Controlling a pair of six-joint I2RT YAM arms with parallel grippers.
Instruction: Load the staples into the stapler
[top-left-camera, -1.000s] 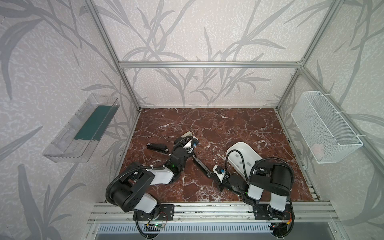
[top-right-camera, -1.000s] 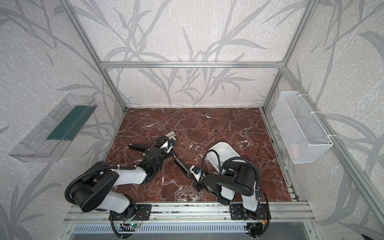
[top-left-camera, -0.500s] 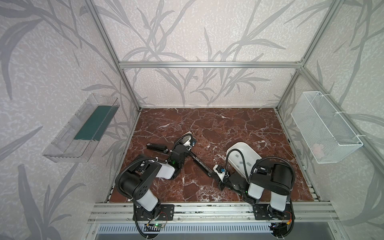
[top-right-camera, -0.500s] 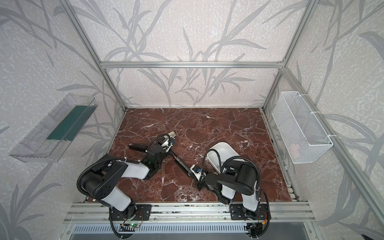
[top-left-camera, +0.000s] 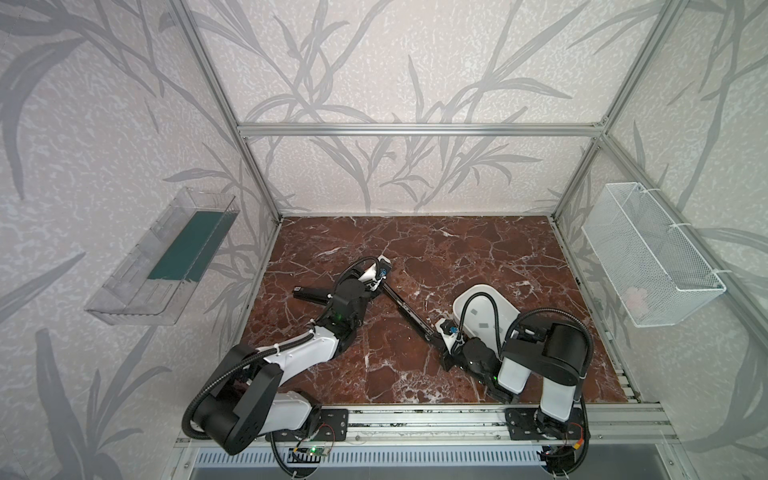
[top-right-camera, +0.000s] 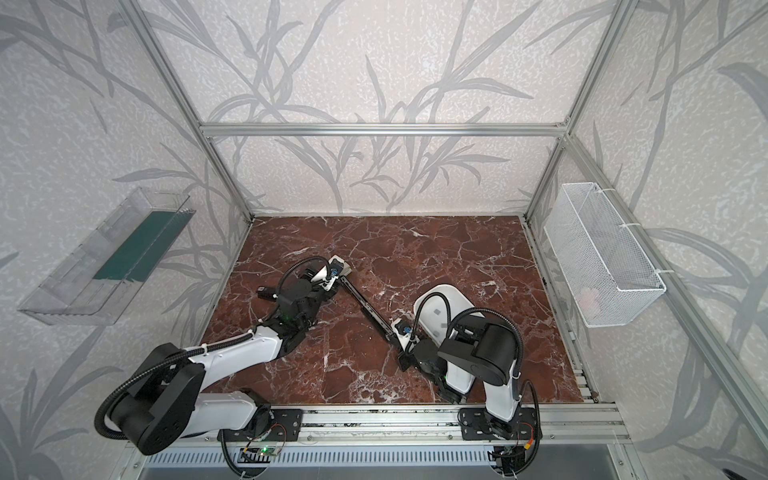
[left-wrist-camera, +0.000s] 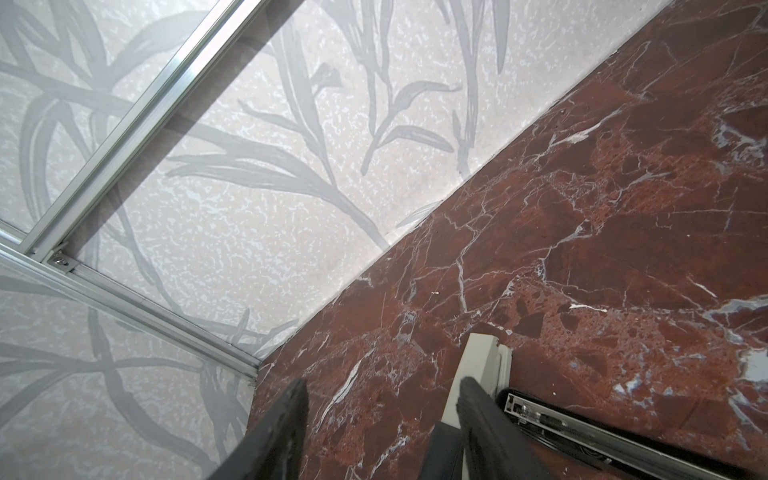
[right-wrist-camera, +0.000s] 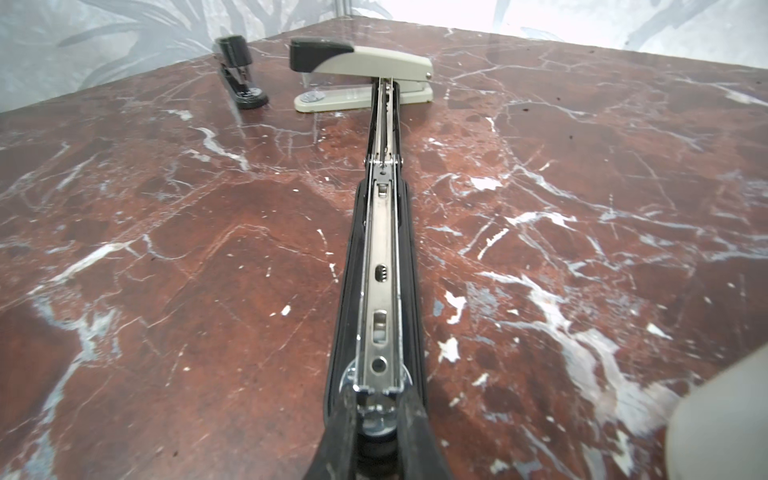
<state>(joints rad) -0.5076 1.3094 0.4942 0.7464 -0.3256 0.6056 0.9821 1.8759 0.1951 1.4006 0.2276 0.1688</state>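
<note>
Nearest the front rail, the right gripper (right-wrist-camera: 376, 409) has its jaws closed on the near end of the long black stapler (right-wrist-camera: 380, 257), which lies opened out flat on the marble table (top-left-camera: 457, 249) with its bare metal channel facing up. Just beside that gripper, on the right side of the table, sits a white dish (top-left-camera: 478, 291), and the staples (top-left-camera: 473, 309) lie inside it as small grey strips, apart from the stapler; in the right wrist view only a blurred edge of the dish shows. In both top views the long black stapler runs diagonally away to the left, toward the middle of the table. Above its far end the left gripper (left-wrist-camera: 382, 386) stands with its jaws open, holding nothing. Well below it is a beige stapler (right-wrist-camera: 361, 70), which stands closed across the long stapler's far tip; whether they touch I cannot tell. Further left lies a small black stapler (right-wrist-camera: 239, 70), apart from the others. Beyond the table, a white wire basket (top-left-camera: 648, 257) hangs on the right wall and a clear plastic shelf (top-left-camera: 158, 266) on the left wall.
</note>
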